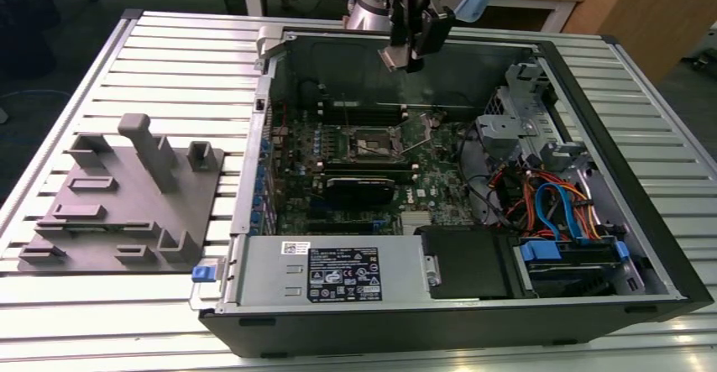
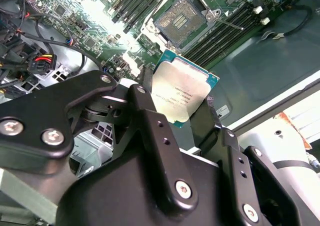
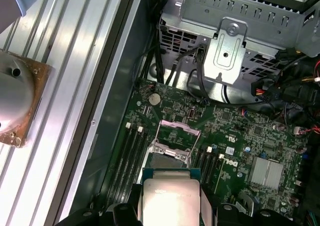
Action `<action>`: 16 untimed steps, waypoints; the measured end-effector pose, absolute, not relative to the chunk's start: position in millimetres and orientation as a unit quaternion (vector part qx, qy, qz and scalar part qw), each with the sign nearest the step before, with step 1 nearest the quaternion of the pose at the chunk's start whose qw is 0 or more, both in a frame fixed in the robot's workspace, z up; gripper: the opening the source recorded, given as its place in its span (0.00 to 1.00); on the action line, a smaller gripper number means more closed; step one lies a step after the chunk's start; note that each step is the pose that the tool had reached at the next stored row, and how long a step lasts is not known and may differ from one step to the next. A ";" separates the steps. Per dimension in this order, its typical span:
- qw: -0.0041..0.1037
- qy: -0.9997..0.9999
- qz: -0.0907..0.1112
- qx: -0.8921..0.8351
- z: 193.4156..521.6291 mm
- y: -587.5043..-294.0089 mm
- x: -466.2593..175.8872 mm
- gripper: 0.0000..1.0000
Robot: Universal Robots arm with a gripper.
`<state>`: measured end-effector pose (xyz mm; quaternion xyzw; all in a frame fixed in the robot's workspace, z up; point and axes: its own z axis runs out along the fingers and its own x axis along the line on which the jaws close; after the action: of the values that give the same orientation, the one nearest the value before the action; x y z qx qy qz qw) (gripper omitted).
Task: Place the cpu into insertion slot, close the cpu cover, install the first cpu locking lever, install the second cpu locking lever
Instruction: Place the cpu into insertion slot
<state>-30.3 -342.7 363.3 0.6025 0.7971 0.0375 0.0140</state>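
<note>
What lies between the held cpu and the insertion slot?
Nothing: in the exterior view, bare air separates the cpu from the insertion slot.

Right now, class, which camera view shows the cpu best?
The second wrist view: the cpu shows nearly its whole top. The first wrist view cuts part off; in the exterior view it is tiny.

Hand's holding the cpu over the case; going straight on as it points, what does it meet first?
The cpu in the hand would likely meet the green board at or just beside the insertion slot; depth is unclear.
</note>
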 end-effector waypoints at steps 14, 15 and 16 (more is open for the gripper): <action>0.014 0.793 0.037 0.608 363.3 -342.7 -30.3 0.54; 0.014 0.793 0.037 0.608 363.2 -342.7 -30.3 0.54; 0.014 0.793 0.037 0.608 363.0 -342.7 -30.3 0.54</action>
<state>-30.3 -342.7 363.0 0.6080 0.7929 0.0374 0.0142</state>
